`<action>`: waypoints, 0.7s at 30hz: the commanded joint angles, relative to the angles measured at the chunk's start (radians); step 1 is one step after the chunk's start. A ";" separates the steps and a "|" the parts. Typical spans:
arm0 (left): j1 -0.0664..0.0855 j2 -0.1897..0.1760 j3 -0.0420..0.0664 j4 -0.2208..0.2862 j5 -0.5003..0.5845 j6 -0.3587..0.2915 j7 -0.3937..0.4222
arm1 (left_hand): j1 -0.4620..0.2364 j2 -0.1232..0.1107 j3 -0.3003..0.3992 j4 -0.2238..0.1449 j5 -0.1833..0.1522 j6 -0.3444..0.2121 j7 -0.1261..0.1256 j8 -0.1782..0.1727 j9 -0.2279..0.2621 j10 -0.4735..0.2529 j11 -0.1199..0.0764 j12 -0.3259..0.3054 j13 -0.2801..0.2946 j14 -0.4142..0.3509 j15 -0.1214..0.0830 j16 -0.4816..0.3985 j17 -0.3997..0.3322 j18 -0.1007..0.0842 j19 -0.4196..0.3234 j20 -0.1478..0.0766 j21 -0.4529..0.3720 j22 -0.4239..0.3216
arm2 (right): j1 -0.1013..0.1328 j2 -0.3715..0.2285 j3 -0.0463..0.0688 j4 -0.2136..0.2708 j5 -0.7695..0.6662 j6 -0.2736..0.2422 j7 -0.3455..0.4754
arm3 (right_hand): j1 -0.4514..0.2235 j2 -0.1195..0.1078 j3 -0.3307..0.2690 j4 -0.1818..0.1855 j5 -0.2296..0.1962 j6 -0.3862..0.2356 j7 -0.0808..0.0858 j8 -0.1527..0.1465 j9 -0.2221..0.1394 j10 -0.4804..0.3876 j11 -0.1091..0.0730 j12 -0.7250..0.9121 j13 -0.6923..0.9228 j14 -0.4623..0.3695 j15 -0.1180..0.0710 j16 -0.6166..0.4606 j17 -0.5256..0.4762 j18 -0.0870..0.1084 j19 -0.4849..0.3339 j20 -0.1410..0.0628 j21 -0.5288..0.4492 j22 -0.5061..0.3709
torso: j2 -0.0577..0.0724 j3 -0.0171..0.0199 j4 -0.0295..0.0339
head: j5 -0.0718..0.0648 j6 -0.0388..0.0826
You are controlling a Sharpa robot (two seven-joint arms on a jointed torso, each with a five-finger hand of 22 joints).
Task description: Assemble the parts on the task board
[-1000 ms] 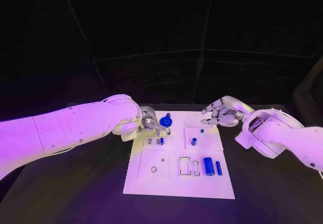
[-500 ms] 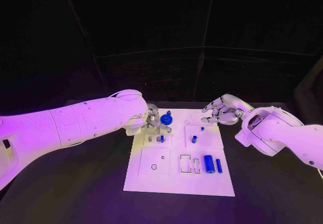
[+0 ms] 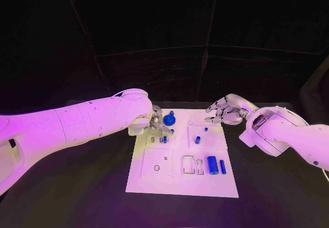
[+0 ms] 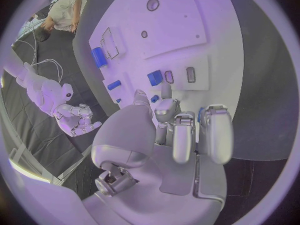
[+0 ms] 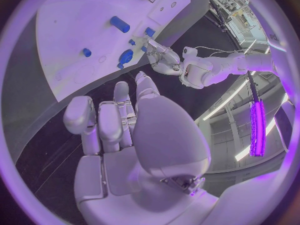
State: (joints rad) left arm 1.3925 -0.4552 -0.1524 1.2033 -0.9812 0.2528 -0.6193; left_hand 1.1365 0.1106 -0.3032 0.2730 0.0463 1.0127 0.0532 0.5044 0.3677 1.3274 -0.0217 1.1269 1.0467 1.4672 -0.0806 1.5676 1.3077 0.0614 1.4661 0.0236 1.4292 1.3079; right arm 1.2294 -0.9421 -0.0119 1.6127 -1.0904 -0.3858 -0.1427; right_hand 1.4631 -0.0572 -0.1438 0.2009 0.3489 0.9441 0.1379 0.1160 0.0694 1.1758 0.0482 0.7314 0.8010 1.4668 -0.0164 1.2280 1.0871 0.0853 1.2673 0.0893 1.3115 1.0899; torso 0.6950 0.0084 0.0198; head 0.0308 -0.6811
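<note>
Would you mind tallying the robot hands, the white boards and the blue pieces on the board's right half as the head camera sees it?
Hands: 2, left hand and right hand
White board: 1
Blue pieces: 4, far peg, near peg, thick cylinder, thin cylinder
Total: 7

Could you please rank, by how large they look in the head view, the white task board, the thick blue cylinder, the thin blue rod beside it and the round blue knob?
1. White task board
2. Thick blue cylinder
3. Round blue knob, close to the cylinder in apparent size, so unsure
4. Thin blue rod
</note>
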 commanded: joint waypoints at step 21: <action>-0.002 0.014 -0.017 -0.009 -0.014 0.061 -0.010 | 0.041 0.027 0.018 -0.028 0.002 -0.025 -0.001 0.024 0.025 -0.002 0.002 0.009 0.007 0.104 -0.001 0.003 0.263 -0.016 0.022 0.002 0.009 0.038 | 0.002 0.007 0.000 -0.010 -0.005 0.002 -0.006 | 0.001 0.007 -0.013 0.002 0.010 -0.009 0.004 0.002 -0.002 -0.008 0.004 -0.016 -0.014 0.001 -0.007 -0.028 -0.025 0.021 -0.018 -0.002 -0.017 -0.024 | 0.000 0.0007 0.0004 | -0.005 -0.012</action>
State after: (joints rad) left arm 1.3892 -0.4429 -0.1699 1.1951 -0.9882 0.2938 -0.6234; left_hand 1.1681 0.1346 -0.2851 0.2493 0.0463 0.9941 0.0503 0.5230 0.3916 1.3274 -0.0216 1.1306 1.0526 1.4672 -0.0805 1.5676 1.3076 0.0615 1.4661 0.0237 1.4332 1.3078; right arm 1.2294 -0.9360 -0.0119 1.6019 -1.0910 -0.3850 -0.1488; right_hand 1.4631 -0.0573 -0.1520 0.2035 0.3544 0.9404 0.1415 0.1160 0.0682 1.1719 0.0520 0.7197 0.7876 1.4668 -0.0164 1.2048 1.0631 0.1013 1.2560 0.0854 1.2998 1.0668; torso 0.6947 0.0092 0.0206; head 0.0281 -0.6913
